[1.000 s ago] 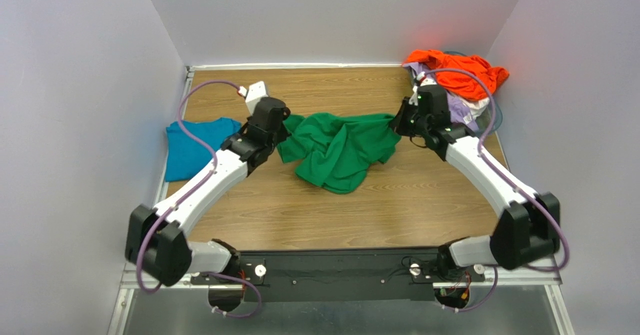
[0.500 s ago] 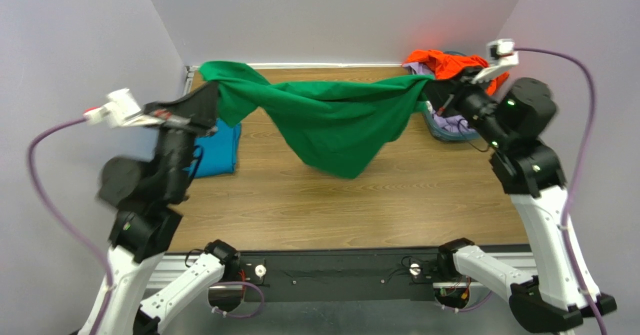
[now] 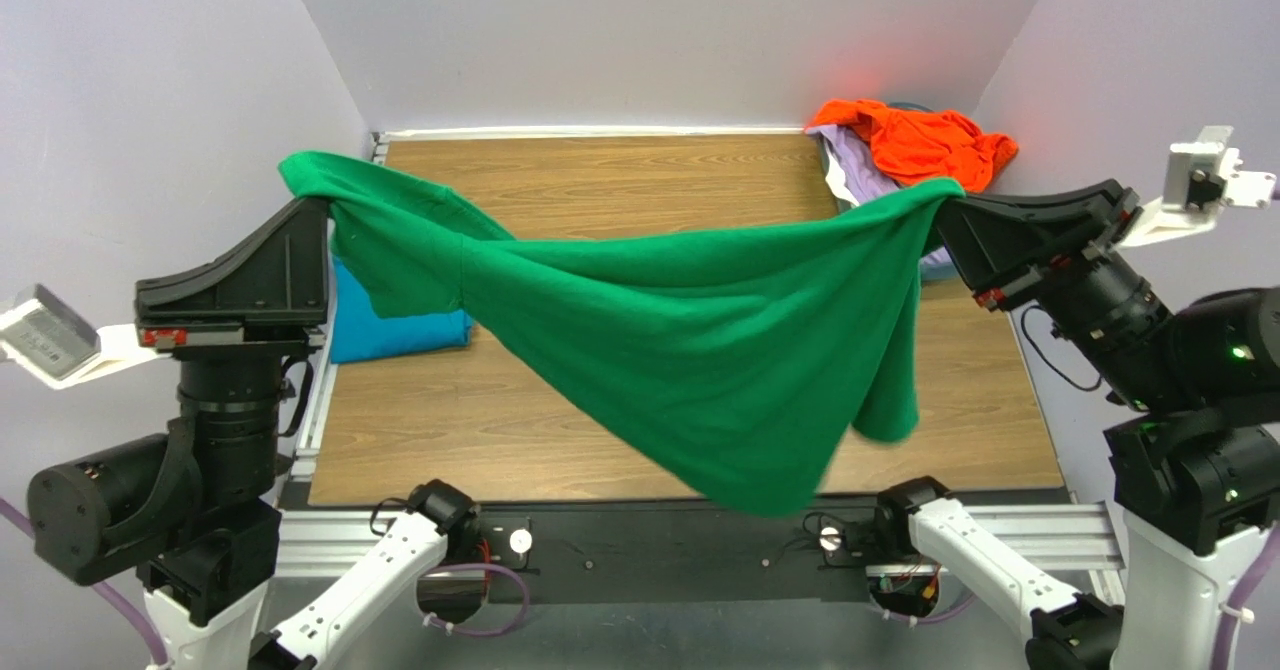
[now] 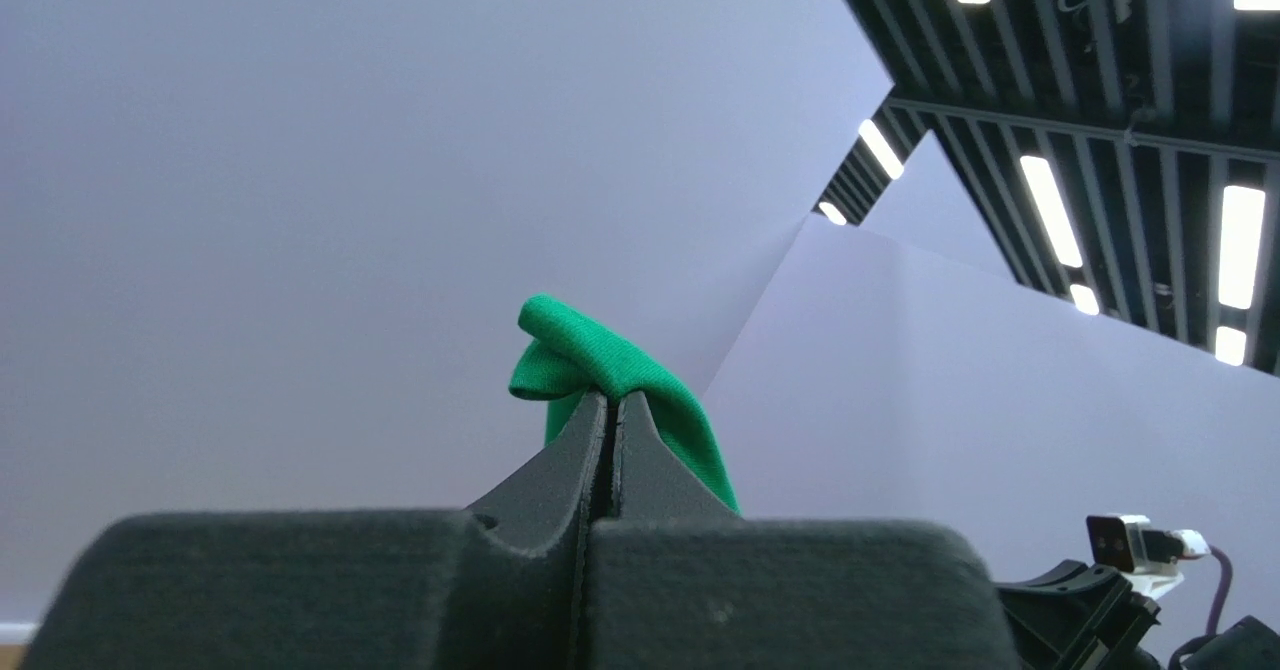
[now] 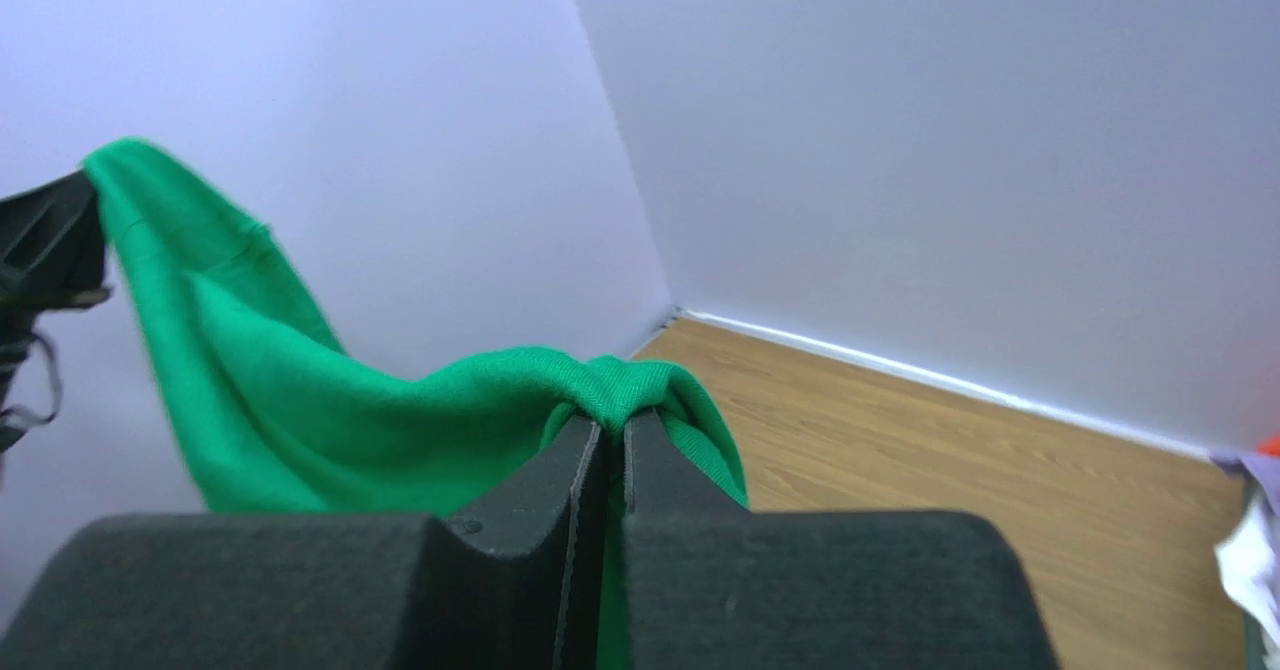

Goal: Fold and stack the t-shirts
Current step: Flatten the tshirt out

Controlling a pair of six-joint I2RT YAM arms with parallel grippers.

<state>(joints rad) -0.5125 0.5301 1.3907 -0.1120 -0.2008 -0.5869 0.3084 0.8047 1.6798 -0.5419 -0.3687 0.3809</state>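
The bright green t-shirt (image 3: 706, 348) hangs spread in the air between both grippers, high above the table. My left gripper (image 3: 319, 208) is shut on its left corner; the pinched cloth shows in the left wrist view (image 4: 601, 370). My right gripper (image 3: 947, 202) is shut on its right corner, with green cloth (image 5: 616, 385) bunched over the fingertips in the right wrist view. The shirt's lower edge sags toward the table's near edge. A folded teal-blue t-shirt (image 3: 394, 325) lies flat at the table's left, partly hidden by the green shirt. Orange (image 3: 920, 142), lavender and white shirts are piled at the back right.
The pile of shirts sits in a basket in the back right corner, partly hidden by the cloth and the right arm. Grey walls close in the wooden table (image 3: 631, 183) on the left, back and right. A black rail (image 3: 661, 528) runs along the near edge.
Both arms have risen and pulled back toward the near edge and outward, lifting the green shirt off the table and stretching it wide between them.
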